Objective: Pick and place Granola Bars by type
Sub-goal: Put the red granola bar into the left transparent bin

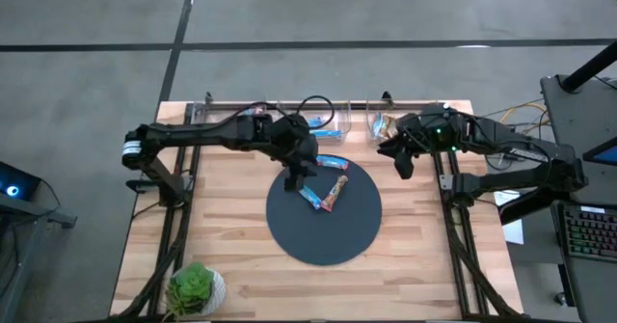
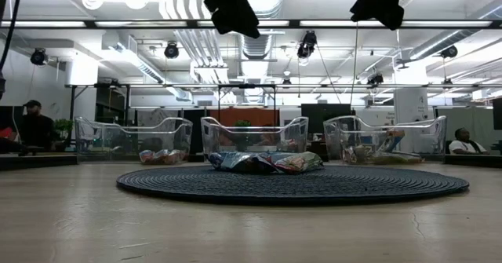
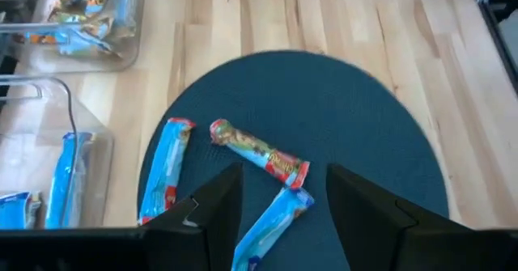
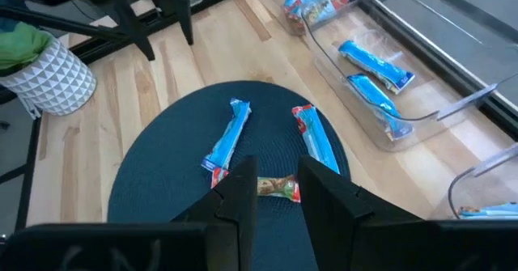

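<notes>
Hanging over the dark round mat (image 3: 364,141), the left gripper (image 3: 279,214) is holding its fingers apart and empty above three Granola Bars (image 3: 261,154). It should be dropping squarely onto one bar, clearing the neighbors. Over the surface's (image 1: 231,227) far side, the right gripper (image 4: 275,194) is waiting, slightly apart, empty.

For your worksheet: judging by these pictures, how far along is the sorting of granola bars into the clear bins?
Done: blue bars already lie in one clear bin, and other wrapped bars fill a neighbouring bin. In hand: nothing; the left end effector hovers open over the mat, the right end effector waits empty beside it. Left: three bars on the mat.
</notes>
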Available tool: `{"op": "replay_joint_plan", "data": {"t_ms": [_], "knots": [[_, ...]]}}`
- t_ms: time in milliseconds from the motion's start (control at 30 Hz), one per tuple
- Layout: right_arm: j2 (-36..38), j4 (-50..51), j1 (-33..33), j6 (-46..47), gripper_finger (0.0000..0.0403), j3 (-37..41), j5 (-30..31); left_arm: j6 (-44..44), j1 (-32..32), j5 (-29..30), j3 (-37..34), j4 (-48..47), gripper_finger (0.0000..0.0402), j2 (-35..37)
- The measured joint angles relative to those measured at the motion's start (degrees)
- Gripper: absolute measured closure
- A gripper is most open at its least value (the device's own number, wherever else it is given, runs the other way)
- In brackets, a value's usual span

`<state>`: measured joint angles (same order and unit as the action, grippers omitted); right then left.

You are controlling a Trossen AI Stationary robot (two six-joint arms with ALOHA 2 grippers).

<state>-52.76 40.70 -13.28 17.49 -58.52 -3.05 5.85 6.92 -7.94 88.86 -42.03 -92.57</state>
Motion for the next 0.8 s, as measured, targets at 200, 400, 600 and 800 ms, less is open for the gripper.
{"op": "replay_joint_plan", "data": {"t_ms": [200,400,600,800], "knots": [[0.9,1.1,0.0,-0.1,0.0319,0.0,0.0,-2.0,-0.5,0.6,0.0,1.6,0.024,-1.3],[0.9,1.1,0.0,0.0,0.0319,0.0,0.0,2.2,-0.7,5.1,0.0,2.1,0.024,-2.2],[0.9,1.0,0.0,0.3,0.0319,0.0,0.0,5.8,-0.2,7.4,0.0,3.6,0.024,-3.6],[0.9,1.0,0.0,1.6,0.0319,0.0,0.0,10.6,0.7,7.5,0.0,4.3,0.0241,-6.7]]}}
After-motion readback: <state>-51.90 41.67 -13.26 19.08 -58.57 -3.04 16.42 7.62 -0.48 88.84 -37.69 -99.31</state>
